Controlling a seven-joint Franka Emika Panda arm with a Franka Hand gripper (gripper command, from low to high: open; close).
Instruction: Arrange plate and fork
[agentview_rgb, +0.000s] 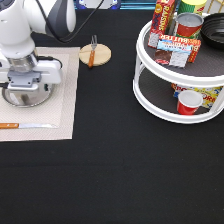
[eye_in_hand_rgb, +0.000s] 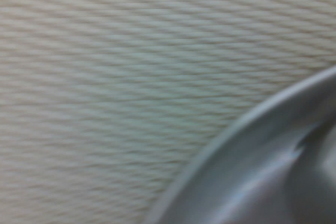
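Observation:
The shiny silver plate (agentview_rgb: 35, 98) lies on a pale woven placemat (agentview_rgb: 65, 100) at the exterior view's left. My gripper (agentview_rgb: 23, 95) is right down on the plate, and the hand hides much of the plate's far side. The wrist view shows the plate's rim (eye_in_hand_rgb: 247, 170) close up, against the placemat weave (eye_in_hand_rgb: 97, 90). The fork (agentview_rgb: 92, 51), with an orange-brown handle and silver tines, lies across a round pale wooden coaster (agentview_rgb: 101, 55) just off the placemat's top right corner, apart from the gripper.
A wooden-handled knife (agentview_rgb: 20, 125) lies on the placemat near its bottom edge. A white two-tier turntable (agentview_rgb: 150, 95) stands at the right. It carries boxes, a can (agentview_rgb: 189, 25) and a red cup (agentview_rgb: 189, 102). The table is black.

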